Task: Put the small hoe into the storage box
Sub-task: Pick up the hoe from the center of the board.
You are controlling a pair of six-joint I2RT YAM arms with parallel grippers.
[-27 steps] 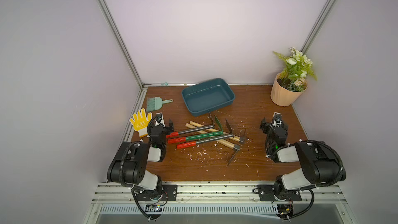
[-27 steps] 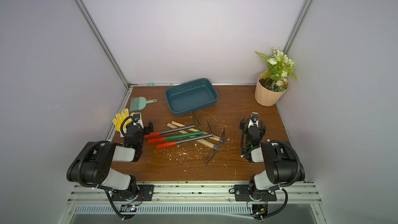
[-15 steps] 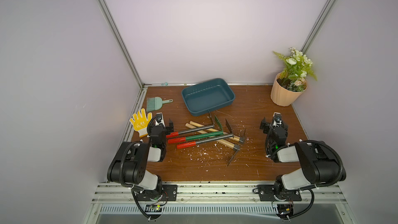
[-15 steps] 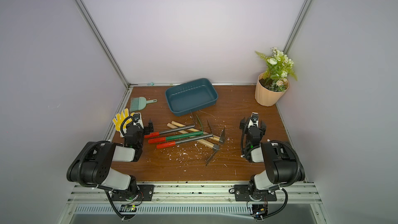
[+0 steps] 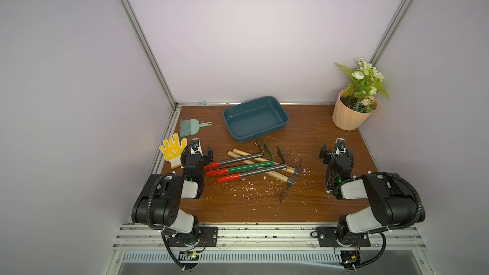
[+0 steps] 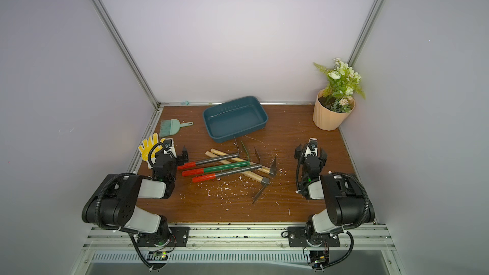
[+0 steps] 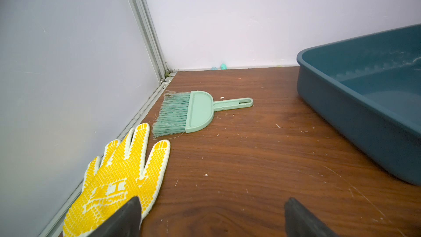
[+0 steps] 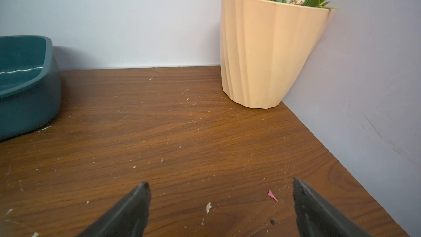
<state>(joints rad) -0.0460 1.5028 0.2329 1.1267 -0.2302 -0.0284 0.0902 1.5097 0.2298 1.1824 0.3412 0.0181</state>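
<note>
Top views both: places small hoe (image 5: 276, 175), likely the wooden-handled one, in the tool pile (image 5: 246, 167) on the counter (image 5: 330, 133), just short of storage box (image 5: 264, 132), untouched. Finds left pincer (image 7: 211, 204) spread beside the pile, right pincer (image 8: 219, 183) spread, empty, well apart. Reads as parked clear for an unobstructed reach.

smooth teal plastic storage box (image 5: 255, 117); ribbed matt peach pot (image 5: 349, 117); wood-grain table (image 5: 317, 133).

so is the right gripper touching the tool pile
Apart. In a top view the right gripper is open, with a strip of bare table between it and the tool pile.
</note>
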